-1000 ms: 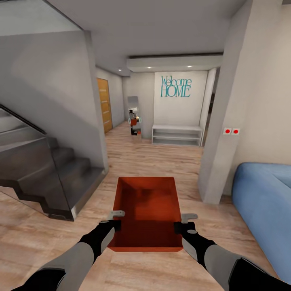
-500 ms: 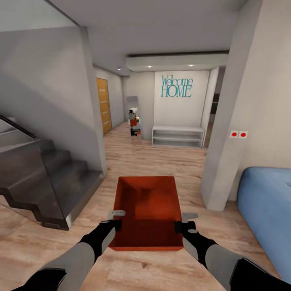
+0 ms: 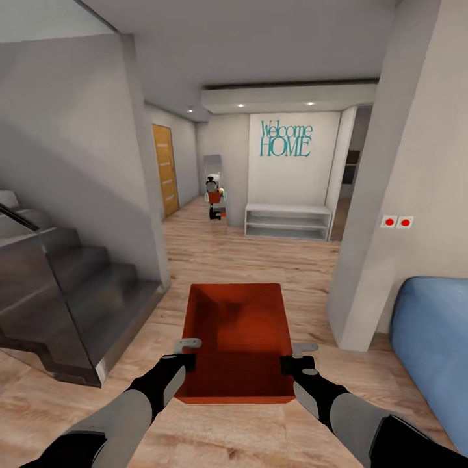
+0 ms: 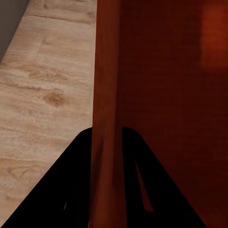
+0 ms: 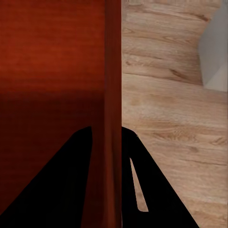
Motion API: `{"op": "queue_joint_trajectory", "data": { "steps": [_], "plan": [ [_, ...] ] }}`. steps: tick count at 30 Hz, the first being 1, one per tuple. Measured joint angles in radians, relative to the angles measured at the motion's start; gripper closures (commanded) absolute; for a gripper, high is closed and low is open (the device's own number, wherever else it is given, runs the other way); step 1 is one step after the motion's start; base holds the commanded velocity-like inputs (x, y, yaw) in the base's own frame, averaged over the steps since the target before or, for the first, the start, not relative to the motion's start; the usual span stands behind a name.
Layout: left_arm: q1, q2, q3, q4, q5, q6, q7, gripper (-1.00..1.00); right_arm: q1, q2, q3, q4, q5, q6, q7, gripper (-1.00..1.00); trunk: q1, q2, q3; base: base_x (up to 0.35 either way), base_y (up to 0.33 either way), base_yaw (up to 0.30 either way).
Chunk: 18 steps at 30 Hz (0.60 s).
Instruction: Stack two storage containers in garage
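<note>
One orange-red bin (image 3: 237,341), open-topped and empty, held level in front of the robot above the light wood plank floor (image 3: 260,260). It hangs between the two arms, its long axis pointing away from the robot toward the hallway.

Left gripper (image 3: 188,354): clamped on the bin's left wall near the closer end. Left wrist view confirms it, with the thin wall (image 4: 105,118) running straight between the two dark fingers (image 4: 78,190), one on the outside and one on the inside.

Right gripper (image 3: 296,357): clamped on the right wall in the same manner, roughly level with the left one. Right wrist view shows the wall (image 5: 111,95) pinched between its fingers (image 5: 76,185), plank floor on the outer side.

Surroundings, head view: dark grey staircase (image 3: 71,292) with a glass side panel to the left. Grey wall and pillar (image 3: 403,195) to the right, carrying two red round switches (image 3: 397,222). Blue sofa (image 3: 432,351) at the right edge, just past the pillar. Straight ahead, down the hallway: white wall with teal "Welcome HOME" lettering (image 3: 286,138), a low white bench shelf (image 3: 286,221) under it. A wooden door (image 3: 165,170) on the hallway's left side. Small red and white object (image 3: 215,195) near the far wall, too small to identify.
</note>
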Motion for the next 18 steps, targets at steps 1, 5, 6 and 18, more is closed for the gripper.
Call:
{"op": "queue_joint_trajectory", "data": {
  "steps": [1, 5, 6, 18],
  "plan": [
    [0.0, 0.0, 0.0, 0.0, 0.0, 0.0, 0.0, 1.0, 0.0, 0.0, 0.0, 0.0, 0.0, 0.0, 0.0, 1.0, 0.0, 0.0, 0.0, 0.323, 0.0, 0.0],
    [0.0, 0.0, 0.0, 0.0, 0.0, 0.0, 0.0, 1.0, 0.0, 0.0, 0.0, 0.0, 0.0, 0.0, 0.0, 1.0, 0.0, 0.0, 0.0, 0.323, 0.0, 0.0],
    [0.0, 0.0, 0.0, 0.0, 0.0, 0.0, 0.0, 1.0, 0.0, 0.0, 0.0, 0.0, 0.0, 0.0, 0.0, 1.0, 0.0, 0.0, 0.0, 0.323, 0.0, 0.0],
    [0.0, 0.0, 0.0, 0.0, 0.0, 0.0, 0.0, 1.0, 0.0, 0.0, 0.0, 0.0, 0.001, 0.0, 0.0, 1.0, 0.0, 0.0, 0.0, 0.323, 0.0, 0.0]
  ]
}}
